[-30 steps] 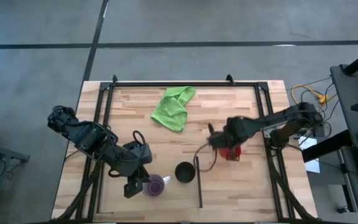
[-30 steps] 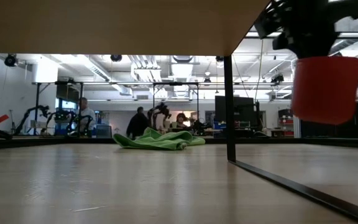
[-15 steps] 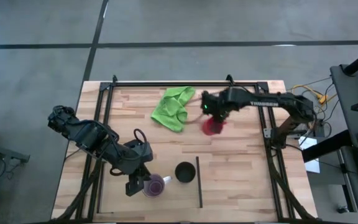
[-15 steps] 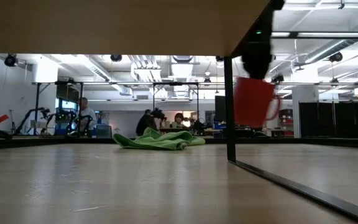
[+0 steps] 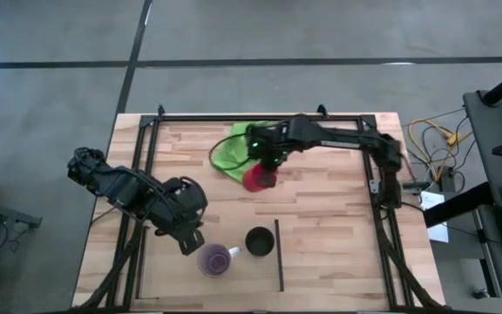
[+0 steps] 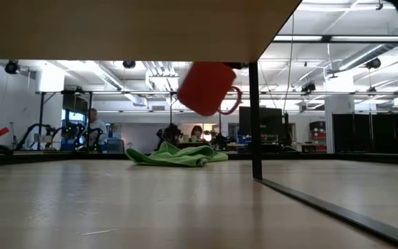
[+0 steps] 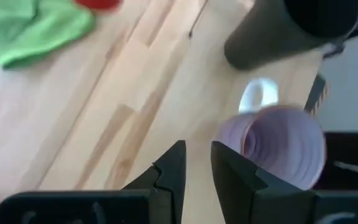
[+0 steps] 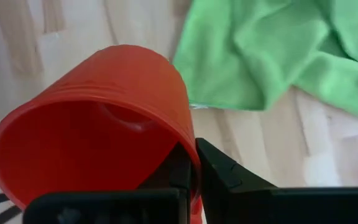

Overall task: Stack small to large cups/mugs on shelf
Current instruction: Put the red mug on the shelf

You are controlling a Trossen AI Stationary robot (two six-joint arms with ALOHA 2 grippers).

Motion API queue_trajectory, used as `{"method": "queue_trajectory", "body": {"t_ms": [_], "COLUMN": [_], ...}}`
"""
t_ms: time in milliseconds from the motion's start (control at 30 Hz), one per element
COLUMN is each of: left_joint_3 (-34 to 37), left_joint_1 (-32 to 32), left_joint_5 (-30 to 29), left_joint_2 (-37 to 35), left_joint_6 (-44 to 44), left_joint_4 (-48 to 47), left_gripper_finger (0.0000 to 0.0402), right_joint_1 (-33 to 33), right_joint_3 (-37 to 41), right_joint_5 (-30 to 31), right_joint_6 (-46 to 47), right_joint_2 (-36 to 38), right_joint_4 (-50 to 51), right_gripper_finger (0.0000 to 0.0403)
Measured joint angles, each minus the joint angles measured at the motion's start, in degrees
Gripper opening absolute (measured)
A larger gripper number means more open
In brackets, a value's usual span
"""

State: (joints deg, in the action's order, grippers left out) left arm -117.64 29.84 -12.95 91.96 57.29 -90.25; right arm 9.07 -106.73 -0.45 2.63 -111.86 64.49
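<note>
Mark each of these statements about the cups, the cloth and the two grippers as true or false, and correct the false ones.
1. The right gripper grips the rim of the red handled mug. True.
2. That mug stands on the light wood table. False: in the low view it hangs in the air, tilted.
3. The translucent purple cup sits between the fingers of the left gripper. False: it stands free beside the closed gripper.
4. The black handleless cup stands next to the purple cup. True.
5. The bright green cloth lies inside the black cup. False: it lies on the table, apart from it.
</note>
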Motion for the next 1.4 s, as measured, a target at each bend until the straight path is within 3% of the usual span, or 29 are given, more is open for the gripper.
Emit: {"method": "queue_trajectory", "body": {"t_ms": [267, 433, 567, 1400], "left_joint_3": [0.4, 0.6, 0.6, 1.0], "left_joint_1": [-1.1, -1.3, -1.4, -1.4], "left_joint_5": [-6.0, -7.2, -7.7, -8.6], "left_joint_2": [-1.8, -2.1, -2.1, -2.1], "left_joint_6": [0.7, 0.7, 0.6, 0.3], "left_joint_4": [0.4, 0.2, 0.2, 0.2], "left_gripper_finger": [0.0061, 0.0061, 0.0061, 0.0061], "right_joint_1": [-0.6, -0.9, -1.6, -3.0], "right_joint_3": [-18.0, -28.1, -26.6, -24.0], "right_joint_5": [-0.5, -5.9, -10.2, -8.4], "right_joint_6": [0.2, 0.1, 0.1, 0.2], "right_joint_2": [-15.0, -21.9, -23.1, -25.1], "right_joint_4": [10.7, 13.0, 11.7, 9.5], "right_gripper_finger": [0.0009, 0.0009, 0.0009, 0.0009]}}
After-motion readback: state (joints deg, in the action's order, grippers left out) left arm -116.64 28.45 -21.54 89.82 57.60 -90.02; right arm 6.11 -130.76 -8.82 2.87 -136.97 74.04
